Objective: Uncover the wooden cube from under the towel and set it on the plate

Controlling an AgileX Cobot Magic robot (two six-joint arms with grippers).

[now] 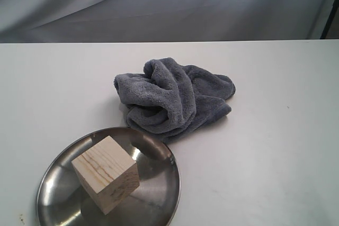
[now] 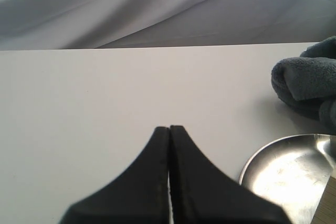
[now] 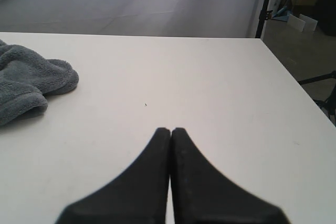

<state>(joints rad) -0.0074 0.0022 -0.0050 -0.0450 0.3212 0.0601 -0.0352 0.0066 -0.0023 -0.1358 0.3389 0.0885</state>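
The pale wooden cube (image 1: 106,173) with dark grain lines stands on the shiny steel plate (image 1: 153,205) at the front left of the table. Just behind the plate lies the dark grey towel (image 1: 172,96), crumpled in a heap and touching the plate's far rim. Neither arm shows in the exterior view. My left gripper (image 2: 169,128) is shut and empty above bare table, with the plate (image 2: 283,166) and a fold of the towel (image 2: 307,80) off to one side. My right gripper (image 3: 170,129) is also shut and empty, the towel (image 3: 29,85) lying well away from it.
The white table (image 1: 275,146) ends at a grey cloth backdrop (image 1: 169,3). In the right wrist view the table's side edge (image 3: 302,85) drops off toward a black stand (image 3: 266,3) and floor clutter.
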